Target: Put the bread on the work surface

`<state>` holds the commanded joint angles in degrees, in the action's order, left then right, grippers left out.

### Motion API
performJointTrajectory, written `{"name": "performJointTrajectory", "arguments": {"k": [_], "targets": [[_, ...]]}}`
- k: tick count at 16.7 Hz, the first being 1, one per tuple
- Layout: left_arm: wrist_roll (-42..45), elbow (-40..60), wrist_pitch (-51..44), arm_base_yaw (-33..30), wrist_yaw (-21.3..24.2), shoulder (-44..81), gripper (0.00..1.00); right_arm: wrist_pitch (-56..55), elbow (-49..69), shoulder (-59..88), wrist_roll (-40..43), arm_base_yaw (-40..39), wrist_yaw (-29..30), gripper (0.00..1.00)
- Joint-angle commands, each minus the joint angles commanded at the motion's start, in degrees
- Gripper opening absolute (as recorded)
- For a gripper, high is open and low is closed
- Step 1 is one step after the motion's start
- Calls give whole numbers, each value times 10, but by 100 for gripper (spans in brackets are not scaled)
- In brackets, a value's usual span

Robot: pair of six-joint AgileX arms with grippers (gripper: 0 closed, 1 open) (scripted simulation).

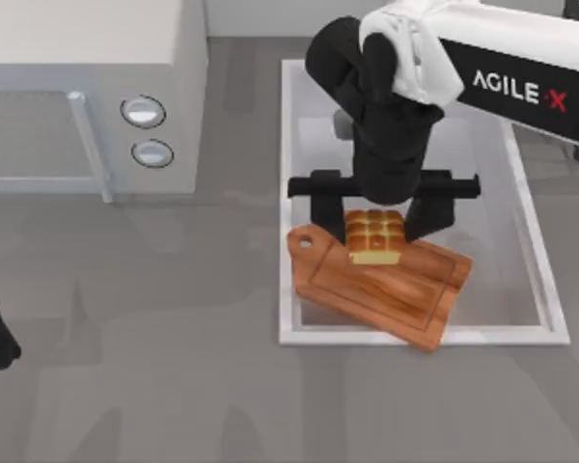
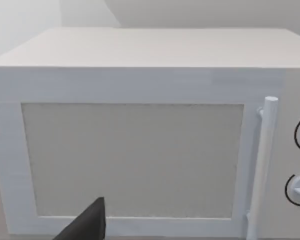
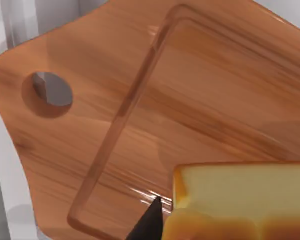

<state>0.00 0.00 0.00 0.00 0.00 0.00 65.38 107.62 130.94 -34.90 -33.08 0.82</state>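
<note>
Two arms on this rig, and the right one is doing all the work. The right gripper [image 1: 375, 214] is down over the sink basin [image 1: 521, 207] on the right side of the worktop [image 1: 174, 367], with its fingers [image 1: 326, 212] closed on either side of the bread [image 1: 374, 236], with no clear gap between each finger and the loaf from the top view. The bread is held over the work surface [image 1: 405, 294], up near its far edge and close to the corner with the holed tab [image 1: 303, 241]. The board itself lies at an angle across the front of the basin, with one corner poking out over the basin rim.

From the right wrist view you get the bread [image 3: 240, 187] held over the board [image 3: 190, 90] up close, one dark fingertip [image 3: 150, 222] right beside its pale side.

The left gripper [image 2: 87, 225] is parked off at the left edge of the worktop, facing the white microwave [image 2: 140, 145]; can't tell what its fingers are doing.
</note>
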Motion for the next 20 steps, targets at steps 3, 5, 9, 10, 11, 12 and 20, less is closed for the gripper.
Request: {"name": "performJointTrajectory", "arguments": {"k": [3,5,9,10,11,12,20], "targets": [[0,0,0,0,0,0,100,-18,-11,-1,0,-1,0,0],[0,0,0,0,0,0,100,-30,-19,2,-1,-1,1,0],[0,0,0,0,0,0,100,-36,-28,8,-1,-1,1,0],[0,0,0,0,0,0,100,-36,-28,8,-1,-1,1,0],[0,0,0,0,0,0,100,-36,-28,8,-1,-1,1,0],[0,0,0,0,0,0,100,-36,-28,8,-1,-1,1,8],[0,0,0,0,0,0,100,-36,-28,8,-1,-1,1,68]]}}
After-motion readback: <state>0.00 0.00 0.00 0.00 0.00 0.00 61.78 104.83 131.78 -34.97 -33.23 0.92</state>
